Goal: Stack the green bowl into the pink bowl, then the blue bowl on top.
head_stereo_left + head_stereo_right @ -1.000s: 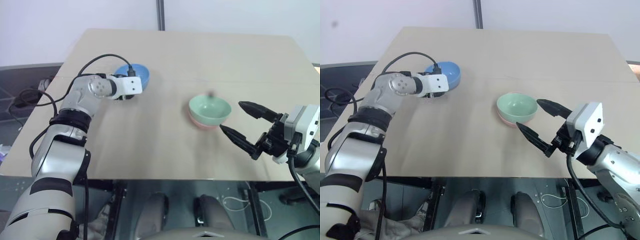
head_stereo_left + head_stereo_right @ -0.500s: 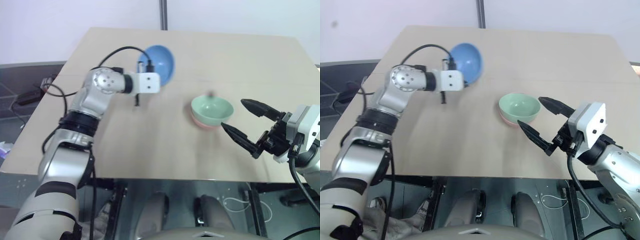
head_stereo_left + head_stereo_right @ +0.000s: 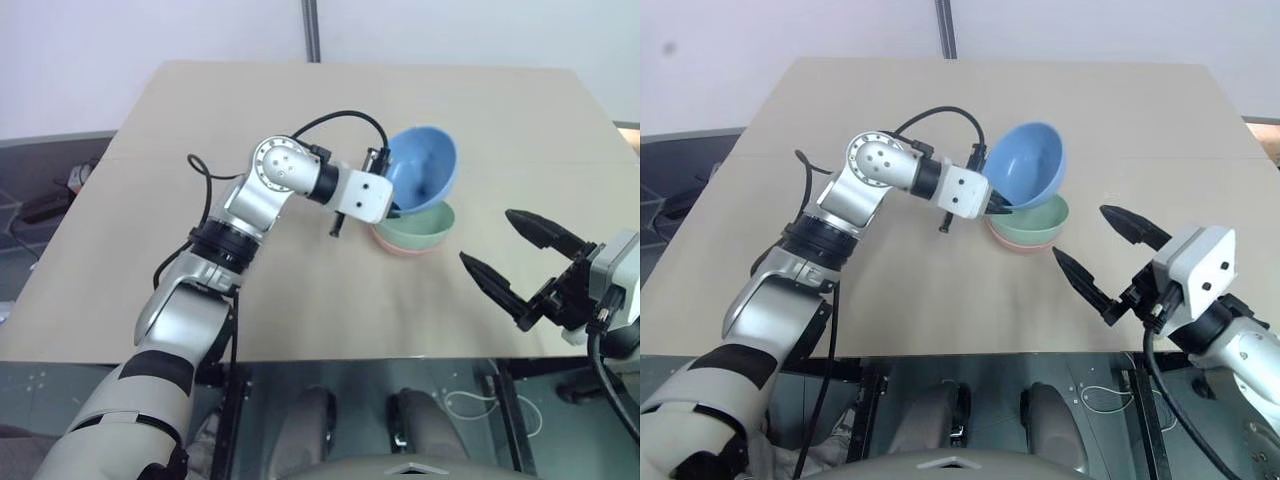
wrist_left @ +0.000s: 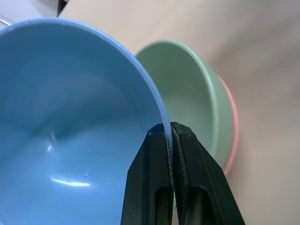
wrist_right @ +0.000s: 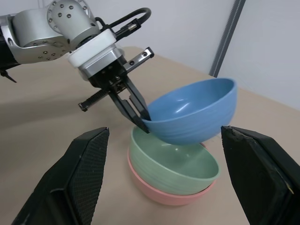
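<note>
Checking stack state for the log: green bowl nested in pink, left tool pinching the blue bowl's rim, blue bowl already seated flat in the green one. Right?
Not seated. The right wrist view shows the smooth sky-blue bowl tilted above the mint-green bowl, held up by the left tool on its rim. Green sits nested in the salmon-pink bowl.

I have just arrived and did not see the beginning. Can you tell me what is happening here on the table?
The robot is stacking bowls. The green bowl already sits inside the pink bowl on the table. The left gripper is shut on the rim of the blue bowl and holds it, tilted, just above the green one, not yet set down. The right gripper waits open beside the stack, holding nothing.
</note>
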`<action>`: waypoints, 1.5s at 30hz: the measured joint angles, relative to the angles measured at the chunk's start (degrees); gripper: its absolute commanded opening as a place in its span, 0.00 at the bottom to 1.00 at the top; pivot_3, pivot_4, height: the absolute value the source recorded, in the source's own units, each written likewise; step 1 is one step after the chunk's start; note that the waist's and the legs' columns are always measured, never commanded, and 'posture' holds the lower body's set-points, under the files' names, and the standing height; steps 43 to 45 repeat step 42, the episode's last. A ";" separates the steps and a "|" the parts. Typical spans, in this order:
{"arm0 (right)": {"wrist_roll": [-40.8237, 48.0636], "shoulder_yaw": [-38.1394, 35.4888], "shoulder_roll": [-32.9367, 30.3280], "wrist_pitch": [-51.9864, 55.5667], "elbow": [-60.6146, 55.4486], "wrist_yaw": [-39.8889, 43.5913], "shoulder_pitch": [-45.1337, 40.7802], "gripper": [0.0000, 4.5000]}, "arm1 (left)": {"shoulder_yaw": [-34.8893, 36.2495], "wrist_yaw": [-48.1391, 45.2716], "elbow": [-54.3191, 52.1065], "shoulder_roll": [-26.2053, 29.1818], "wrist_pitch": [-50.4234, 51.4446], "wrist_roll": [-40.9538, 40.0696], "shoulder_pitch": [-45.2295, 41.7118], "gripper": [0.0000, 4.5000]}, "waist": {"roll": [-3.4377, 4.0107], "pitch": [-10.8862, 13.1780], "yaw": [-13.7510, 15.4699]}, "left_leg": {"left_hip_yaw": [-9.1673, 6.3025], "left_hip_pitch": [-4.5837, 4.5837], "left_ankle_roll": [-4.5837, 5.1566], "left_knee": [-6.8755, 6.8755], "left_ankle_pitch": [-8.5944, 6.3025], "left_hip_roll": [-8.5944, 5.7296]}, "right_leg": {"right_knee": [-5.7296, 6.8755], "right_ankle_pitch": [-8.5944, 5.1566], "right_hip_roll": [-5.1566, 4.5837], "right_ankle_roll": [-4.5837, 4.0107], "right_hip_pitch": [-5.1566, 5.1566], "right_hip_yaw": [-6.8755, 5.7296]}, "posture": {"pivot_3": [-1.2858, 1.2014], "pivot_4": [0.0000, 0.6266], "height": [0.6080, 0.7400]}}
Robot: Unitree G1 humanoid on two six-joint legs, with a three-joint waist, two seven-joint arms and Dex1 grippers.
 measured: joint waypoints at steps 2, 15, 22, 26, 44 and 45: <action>0.07 -0.02 -0.41 -0.66 -0.01 -0.43 0.52 0.93 | 0.00 -1.44 0.03 0.07 -0.55 -0.50 -0.02 0.27 | 0.00 0.00 0.05 | 0.00 0.00 0.00 0.00 0.00 0.00 | -0.01 0.00 0.00 0.00 0.00 0.00 | 0.52 0.24 1.00; 1.04 -0.17 -2.50 -1.06 0.86 -0.98 -1.64 0.93 | 5.78 -0.87 -9.61 4.60 7.93 -6.78 3.61 0.60 | 0.02 0.00 -0.15 | -0.02 0.04 0.00 -0.02 0.00 0.06 | 0.01 0.00 0.05 0.00 0.00 0.02 | 0.52 0.24 1.00; 0.01 3.75 -3.09 0.04 5.63 0.14 -4.76 0.93 | 14.50 4.35 -23.55 11.98 29.98 -13.23 13.36 0.86 | 0.04 0.00 0.10 | -0.04 0.02 -0.01 -0.01 0.00 0.06 | -0.01 0.00 -0.02 0.00 0.00 -0.03 | 0.52 0.24 1.00; -3.14 4.93 -3.20 -1.27 12.66 4.27 -4.55 0.93 | 24.08 13.68 -34.46 11.80 41.87 -18.74 25.37 1.00 | 0.03 -0.01 0.21 | -0.04 0.01 0.00 0.00 0.00 0.05 | -0.08 0.00 -0.18 0.00 0.02 -0.05 | 0.52 0.24 1.00; -5.90 -15.99 -4.56 -10.07 25.22 25.90 12.86 0.93 | 38.95 14.24 -38.56 15.99 40.24 -32.28 51.84 1.00 | 0.11 -0.05 0.58 | -0.10 0.18 -0.02 -0.09 -0.01 0.12 | -0.11 0.00 -0.35 -0.02 0.20 -0.03 | 0.52 0.24 1.00; -5.90 -15.99 -4.56 -10.07 25.22 25.90 12.86 0.93 | 38.95 14.24 -38.56 15.99 40.24 -32.28 51.84 1.00 | 0.11 -0.05 0.58 | -0.10 0.18 -0.02 -0.09 -0.01 0.12 | -0.11 0.00 -0.35 -0.02 0.20 -0.03 | 0.52 0.24 1.00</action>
